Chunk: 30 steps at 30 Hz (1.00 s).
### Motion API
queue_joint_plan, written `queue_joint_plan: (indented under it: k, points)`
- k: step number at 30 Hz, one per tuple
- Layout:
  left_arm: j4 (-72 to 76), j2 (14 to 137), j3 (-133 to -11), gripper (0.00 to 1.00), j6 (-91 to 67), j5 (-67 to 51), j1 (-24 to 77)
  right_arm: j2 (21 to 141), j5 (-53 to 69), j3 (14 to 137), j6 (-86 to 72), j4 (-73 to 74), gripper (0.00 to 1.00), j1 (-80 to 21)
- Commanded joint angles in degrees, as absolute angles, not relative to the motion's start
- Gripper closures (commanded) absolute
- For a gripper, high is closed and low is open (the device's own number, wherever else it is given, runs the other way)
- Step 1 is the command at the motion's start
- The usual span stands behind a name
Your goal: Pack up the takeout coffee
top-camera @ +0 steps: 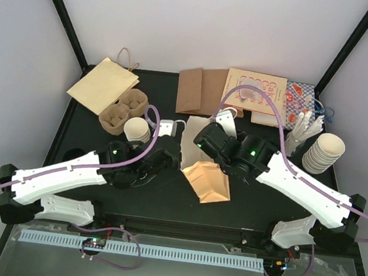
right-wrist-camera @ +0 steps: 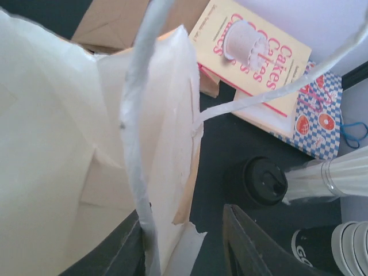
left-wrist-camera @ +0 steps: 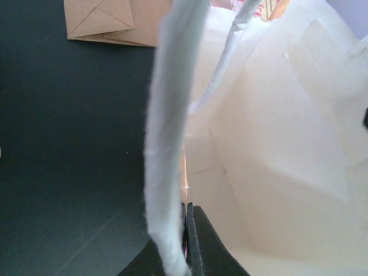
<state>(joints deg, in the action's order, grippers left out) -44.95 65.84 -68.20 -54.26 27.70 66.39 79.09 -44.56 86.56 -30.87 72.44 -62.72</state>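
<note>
A paper bag [top-camera: 209, 182], tan outside and white inside, lies in the middle of the table with its mouth [top-camera: 193, 136] lifted between both arms. My left gripper [left-wrist-camera: 188, 227] is shut on the bag's rim, and a white twisted handle [left-wrist-camera: 168, 144] hangs just in front of it. My right gripper [right-wrist-camera: 183, 224] stands open astride the opposite wall [right-wrist-camera: 172, 144], with that wall and its handle against the left finger. A round black lid [right-wrist-camera: 262, 181] of the takeout coffee sits on the table just past the right finger. The cup under it is hidden.
A stack of white cups [top-camera: 137, 130] and a pulp tray [top-camera: 122, 110] stand at the left, with a flat tan bag [top-camera: 102, 84] behind. Brown bags [top-camera: 199, 91] and a cake book [top-camera: 255, 91] lie at the back. More white cups [top-camera: 323, 152] stand at the right.
</note>
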Motion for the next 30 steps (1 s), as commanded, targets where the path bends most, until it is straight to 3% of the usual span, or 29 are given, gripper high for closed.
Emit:
queue_joint_plan:
  k: [1, 6, 13, 20, 27, 30]
  points:
    - [-45.7, 66.6, -69.6, 0.98, -54.1, 27.8, 66.1, 77.3, -48.7, 86.5, -30.3, 68.8, 0.67, -61.4]
    - [-46.9, 66.4, -69.6, 0.98, -54.4, 29.1, 66.0, 76.9, -47.5, 87.1, -32.0, 70.7, 0.78, -61.1]
    - [-51.9, 66.8, -71.2, 0.98, -55.8, 30.5, 63.9, 72.2, -43.6, 86.0, -33.1, 69.6, 0.78, -59.7]
    - [-53.0, 64.3, -70.1, 0.98, -55.4, 30.4, 61.1, 65.4, -34.0, 79.0, -30.4, 62.7, 0.79, -50.1]
    - [-51.6, 62.8, -69.7, 0.98, -53.3, 30.3, 60.3, 64.5, -29.6, 78.3, -27.8, 61.3, 0.63, -47.5]
    - [-46.2, 62.7, -68.9, 0.99, -49.8, 26.7, 60.3, 65.1, -24.9, 78.4, -26.3, 60.0, 0.61, -47.5]
